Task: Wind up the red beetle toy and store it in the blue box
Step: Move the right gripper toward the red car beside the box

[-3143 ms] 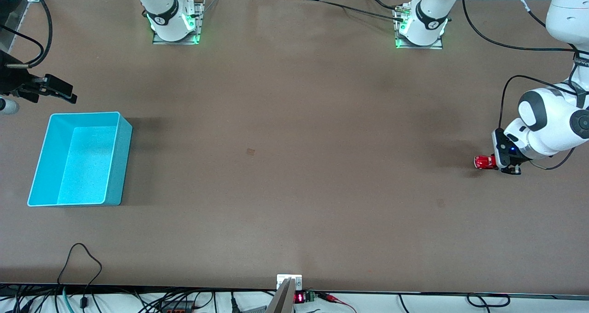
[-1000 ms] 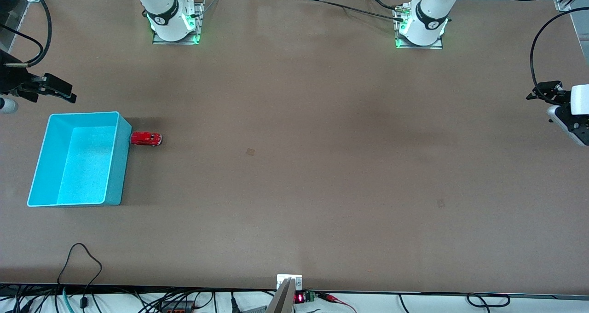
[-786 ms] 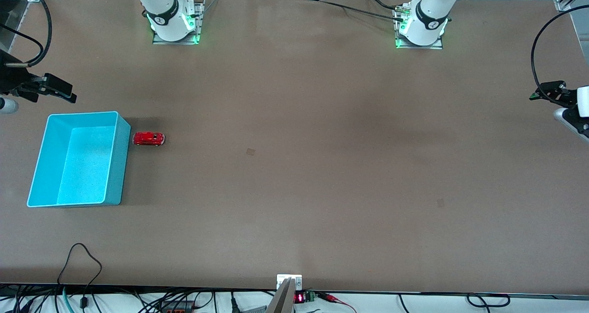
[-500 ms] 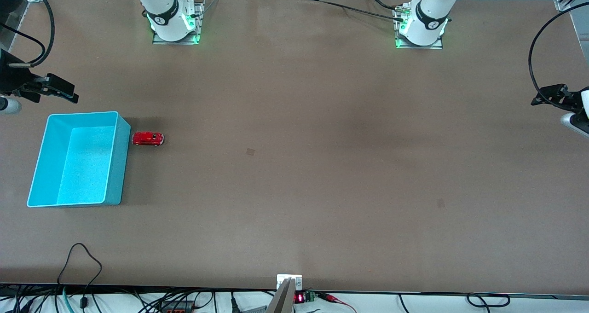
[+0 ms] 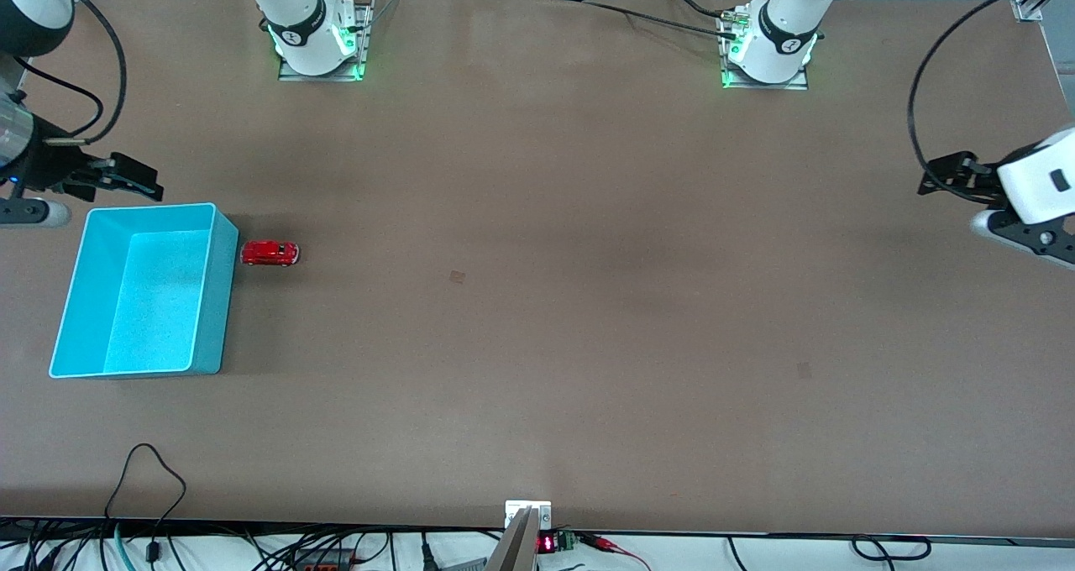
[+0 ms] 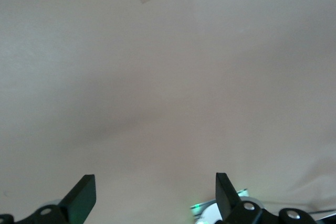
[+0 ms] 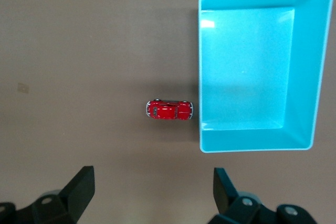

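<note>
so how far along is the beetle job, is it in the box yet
Not yet. The red beetle toy sits on the table beside the blue box, outside its wall. Neither gripper holds anything: the right gripper hangs open near the box, the left gripper open at its own end. Left: pick it up and drop it in.

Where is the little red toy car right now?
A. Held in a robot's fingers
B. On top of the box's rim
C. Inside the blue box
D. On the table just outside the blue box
D: the red beetle toy stands on the brown table right beside the outer wall of the blue box, whose inside is empty, and neither robot hand is holding it.
</note>
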Controlling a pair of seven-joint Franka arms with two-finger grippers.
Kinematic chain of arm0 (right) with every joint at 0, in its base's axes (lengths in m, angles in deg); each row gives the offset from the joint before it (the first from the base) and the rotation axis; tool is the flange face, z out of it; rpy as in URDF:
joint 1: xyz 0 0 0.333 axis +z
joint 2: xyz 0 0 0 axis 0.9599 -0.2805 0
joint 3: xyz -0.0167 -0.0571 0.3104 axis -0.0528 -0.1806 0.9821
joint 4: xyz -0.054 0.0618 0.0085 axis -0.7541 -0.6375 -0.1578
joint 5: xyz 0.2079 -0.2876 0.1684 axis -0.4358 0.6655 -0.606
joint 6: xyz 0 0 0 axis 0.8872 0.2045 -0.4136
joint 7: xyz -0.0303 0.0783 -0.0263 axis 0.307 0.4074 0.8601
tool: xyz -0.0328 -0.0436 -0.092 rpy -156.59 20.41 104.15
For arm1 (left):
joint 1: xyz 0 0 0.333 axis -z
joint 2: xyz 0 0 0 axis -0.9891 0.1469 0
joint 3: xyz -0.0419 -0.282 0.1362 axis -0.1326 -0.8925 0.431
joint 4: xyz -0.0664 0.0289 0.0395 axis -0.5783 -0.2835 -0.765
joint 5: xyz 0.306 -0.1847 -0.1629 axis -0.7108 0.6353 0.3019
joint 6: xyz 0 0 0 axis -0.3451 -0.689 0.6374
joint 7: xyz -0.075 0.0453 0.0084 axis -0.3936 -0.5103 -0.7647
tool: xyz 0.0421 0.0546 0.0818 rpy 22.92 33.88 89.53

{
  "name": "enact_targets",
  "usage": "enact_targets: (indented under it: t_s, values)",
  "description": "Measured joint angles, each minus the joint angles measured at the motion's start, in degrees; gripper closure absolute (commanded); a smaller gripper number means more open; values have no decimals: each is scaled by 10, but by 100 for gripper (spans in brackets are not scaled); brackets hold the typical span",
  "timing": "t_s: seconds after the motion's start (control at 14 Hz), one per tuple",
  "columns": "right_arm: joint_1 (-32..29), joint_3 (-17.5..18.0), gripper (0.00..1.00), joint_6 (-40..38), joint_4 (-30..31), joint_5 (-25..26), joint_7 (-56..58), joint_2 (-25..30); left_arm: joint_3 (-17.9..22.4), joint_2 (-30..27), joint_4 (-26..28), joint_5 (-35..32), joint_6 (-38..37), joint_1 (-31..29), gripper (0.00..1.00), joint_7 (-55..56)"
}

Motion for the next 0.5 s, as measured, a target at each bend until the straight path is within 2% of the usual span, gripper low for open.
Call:
enact_targets:
  t_s: [0.21,0.5]
  values:
    - [1,0,0,29,0,-33,1,-33,-50,0,-11,0,-14,1,0,85]
    - [20,1,0,49,-7,-39,1,-51,-66,0,-12,0,-30,1,0,114]
